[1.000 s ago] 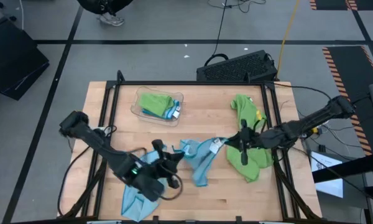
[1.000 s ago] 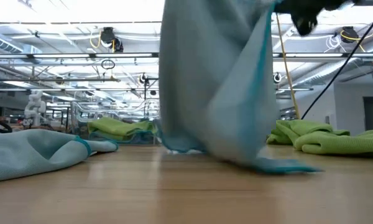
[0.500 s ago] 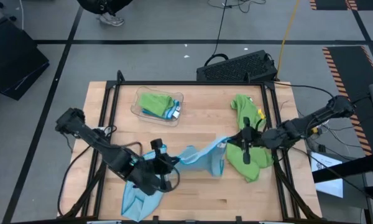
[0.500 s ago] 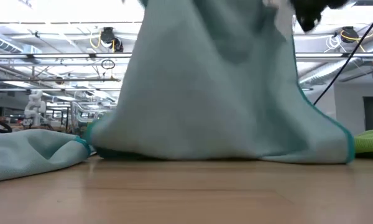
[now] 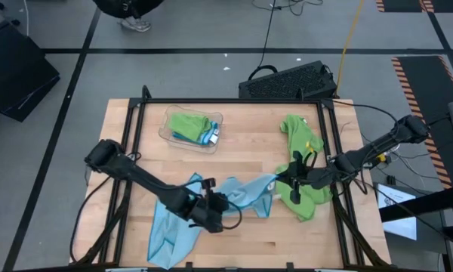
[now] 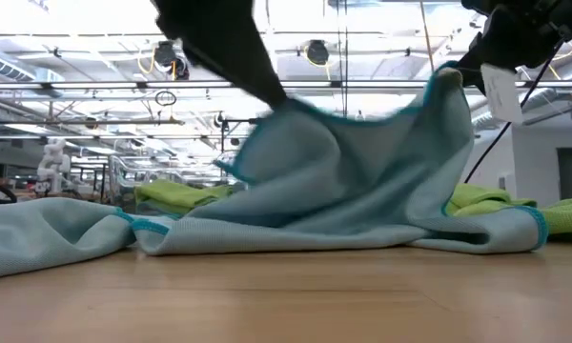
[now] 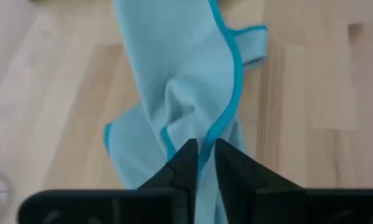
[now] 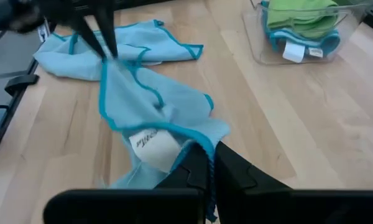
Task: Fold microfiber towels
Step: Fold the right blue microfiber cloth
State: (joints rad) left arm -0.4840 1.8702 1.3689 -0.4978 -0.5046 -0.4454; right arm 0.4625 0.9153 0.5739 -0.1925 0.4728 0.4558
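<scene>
High view: my left gripper point(image 5: 220, 202) and right gripper point(image 5: 285, 181) stretched the blue towel point(image 5: 245, 193) mid-table. Left wrist view: fingers were releasing its hem. Right wrist view: still pinched. Spreading step; next, lay flat.

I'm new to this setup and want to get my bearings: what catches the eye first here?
A light blue towel is stretched between the two arms above the middle of the wooden table; the left hand is releasing one edge and the right hand pinches another. A second blue towel lies crumpled near the front left, green towels are heaped on the right, and a clear tray of folded ones sits at the back left.
</scene>
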